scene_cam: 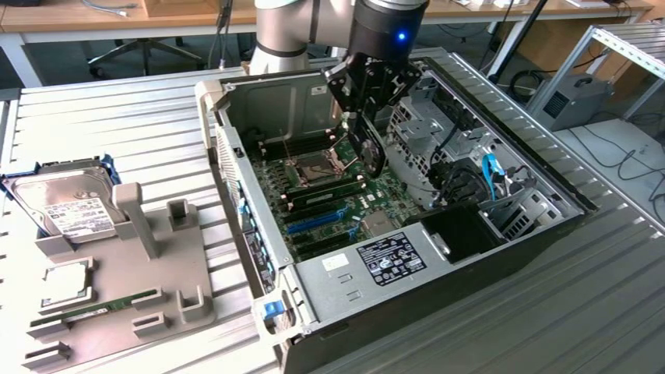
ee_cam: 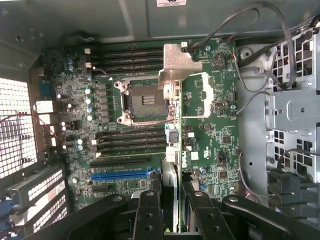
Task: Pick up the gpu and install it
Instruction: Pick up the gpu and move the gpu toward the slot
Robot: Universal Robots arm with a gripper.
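**Dark gpu [scene_cam: 371, 148] lifted clear and hanging over the board, not yet seated**

Your gripper [scene_cam: 360, 117] is pinching the gpu. Its jaws are part-closed on the thin card, with one of the fingers [ee_cam: 149, 210] on each face. The card hangs on edge, its long side pointing down into the open computer case [scene_cam: 343, 300]. In the wrist view you look straight along its edge to the silver end bracket [ee_cam: 176, 62], which is at the end farthest from the fingers.

Beneath the card lies the green motherboard [ee_cam: 215, 130]. The card's line passes just beside the empty processor socket [ee_cam: 145, 102]. The blue expansion slot [ee_cam: 120, 175] is bare, with nothing plugged into it.

In the exterior view, a grey parts holder [scene_cam: 156, 269] sits on the table at nine o'clock from the case, well apart from it. A silver hard drive [scene_cam: 75, 209] stands at the holder's eleven o'clock corner. A narrow green memory stick [scene_cam: 99, 306] lies toward its seven o'clock corner.

By these pictures, the pick-up half of your task is done and the card has been brought inside the case. The install half is left. The card hangs crosswise rather than lying along a slot, and it looks clear of the board, though whether its lower edge touches anything cannot be told.
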